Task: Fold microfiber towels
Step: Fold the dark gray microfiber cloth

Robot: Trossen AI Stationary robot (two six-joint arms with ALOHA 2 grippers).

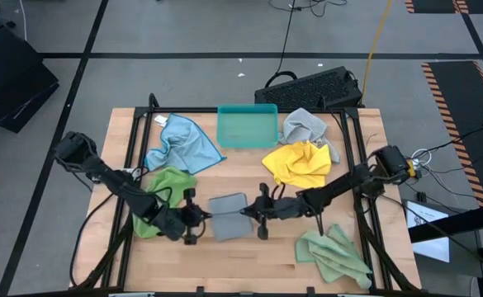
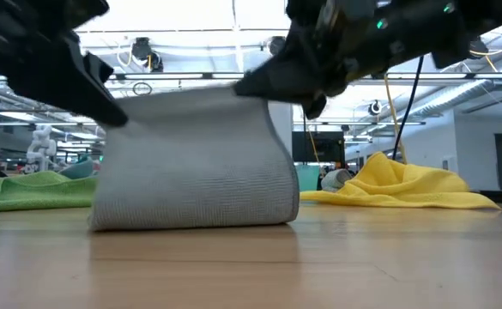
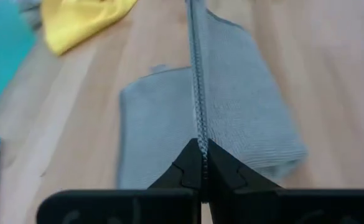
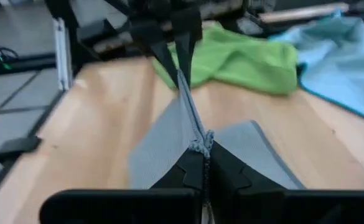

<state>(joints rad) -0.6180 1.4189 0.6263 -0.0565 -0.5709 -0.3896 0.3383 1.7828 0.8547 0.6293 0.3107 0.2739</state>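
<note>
My left fingers (image 1: 198, 216) and my right fingers (image 1: 251, 212) are each clenched on an edge of the same grey towel (image 1: 228, 216), which sits at the middle of the wooden surface (image 1: 249, 252), toward its front. Between my two grips the held edge is lifted and stretched taut, while the rest of the cloth hangs down and lies doubled on the wood. From table height the cloth stands like a low grey arch, its bottom resting flat. The bright green towel (image 1: 165, 191) lies crumpled just behind my left arm, the light blue towel (image 1: 182, 144) beyond it. The yellow towel (image 1: 299, 163) sits bunched behind my right arm, a second grey towel (image 1: 304, 125) past that beside the teal tray (image 1: 247, 126). A pale green towel (image 1: 333, 252) lies at the front right.
</note>
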